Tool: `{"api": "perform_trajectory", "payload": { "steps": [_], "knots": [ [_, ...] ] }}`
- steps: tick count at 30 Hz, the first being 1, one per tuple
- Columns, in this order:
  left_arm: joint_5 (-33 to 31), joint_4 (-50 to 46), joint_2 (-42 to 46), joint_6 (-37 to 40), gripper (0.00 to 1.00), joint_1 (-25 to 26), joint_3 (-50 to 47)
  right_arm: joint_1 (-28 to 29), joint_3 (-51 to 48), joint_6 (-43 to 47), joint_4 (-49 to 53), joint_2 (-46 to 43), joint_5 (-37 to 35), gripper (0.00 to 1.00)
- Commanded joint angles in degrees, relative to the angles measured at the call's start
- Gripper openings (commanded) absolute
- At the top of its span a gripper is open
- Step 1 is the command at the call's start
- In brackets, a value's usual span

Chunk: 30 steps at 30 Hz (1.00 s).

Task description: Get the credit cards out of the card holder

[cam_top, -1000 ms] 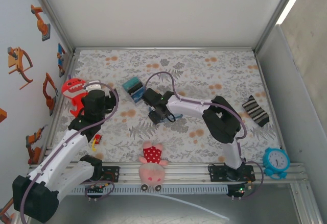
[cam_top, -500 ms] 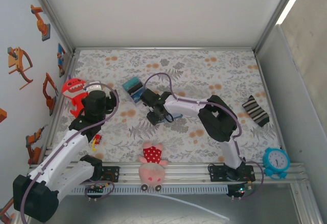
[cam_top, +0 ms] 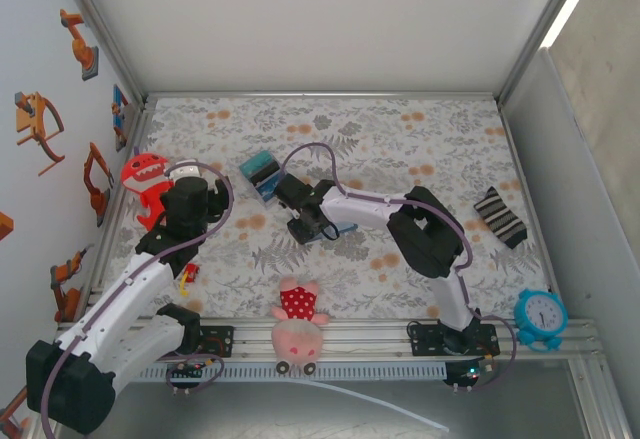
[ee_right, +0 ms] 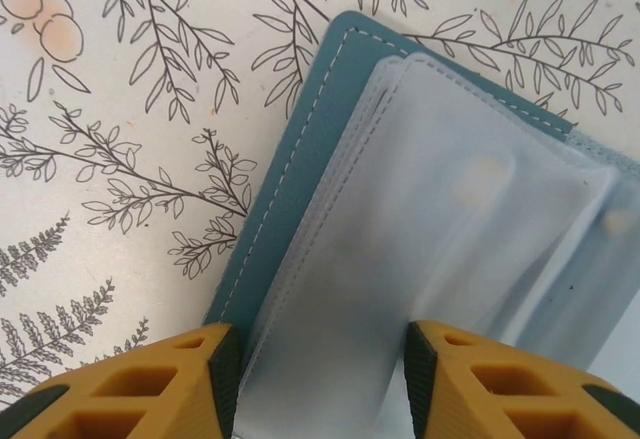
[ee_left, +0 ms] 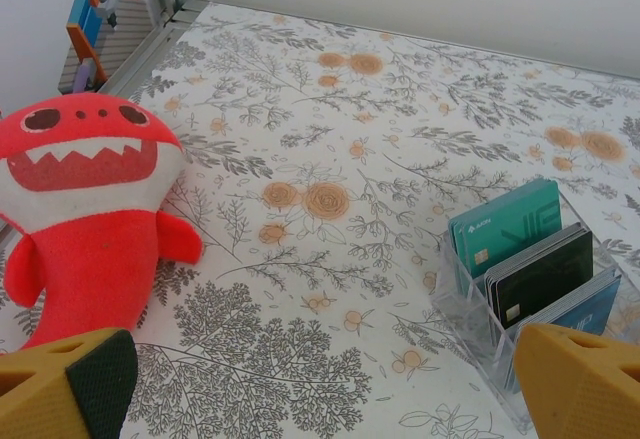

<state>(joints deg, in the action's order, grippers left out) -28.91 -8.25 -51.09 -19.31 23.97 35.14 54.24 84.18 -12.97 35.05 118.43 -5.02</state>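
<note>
Floral cloth (cam_top: pixel 420 149) covers the table inside a white-walled cell. Top view: right arm (cam_top: pixel 400 209) reaches across to mid-table so the right gripper (cam_top: pixel 304 223) sits low over the card holder (cam_top: pixel 344 227), which lies flat on the cloth and pokes out just right of it. A clear card rack (cam_top: pixel 262 174) stands near, behind-left. The left arm (cam_top: pixel 140 269) is parked by the red shark toy (cam_top: pixel 143 181), prob. to stay out of the way. Pink plush (cam_top: pixel 298 324), striped sock (cam_top: pixel 500 216) & blue clock (cam_top: pixel 541 317) lie well apart from the work. Left wrist view: left gripper (ee_left: pixel 320 399) is spread wide w/ nothing between its yellow fingers (ee_left: pixel 65 389). It faces the rack, where teal, black & blue cards (ee_left: pixel 505 229) stand in slots, likely the drop spot for pulled cards. Right wrist view: holder lies open, slate-blue cover under clear sleeves (ee_right: pixel 430 209). The jaws are part-way closed, one each side of the sleeve stack, which looks like a bid to pinch a sleeve or card edge. Can't tell if the pads are biting yet, and no card face reads thru the plastic. Vs a sec ago, top view: right gripper & elbow have slid a touch left; left arm, holder & rack look unmoved
</note>
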Motion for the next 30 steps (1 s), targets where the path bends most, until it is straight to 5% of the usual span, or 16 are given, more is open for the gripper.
{"api": "perform_trajectory", "payload": {
  "steps": [1,11,30],
  "knots": [
    [0.2,-1.0,0.1,0.1,0.97,-0.3,0.9,-0.9,-0.2,-1.4,0.9,0.8,0.6,0.40],
    [-0.1,-1.5,0.6,0.7,0.97,-0.2,1.3,-1.2,0.1,-2.5,1.1,-0.7,-0.3,0.20],
    [-0.4,-2.2,1.6,1.1,0.97,-0.2,1.8,-1.3,0.3,-3.3,2.0,-4.2,-3.1,0.19]
  ]
}}
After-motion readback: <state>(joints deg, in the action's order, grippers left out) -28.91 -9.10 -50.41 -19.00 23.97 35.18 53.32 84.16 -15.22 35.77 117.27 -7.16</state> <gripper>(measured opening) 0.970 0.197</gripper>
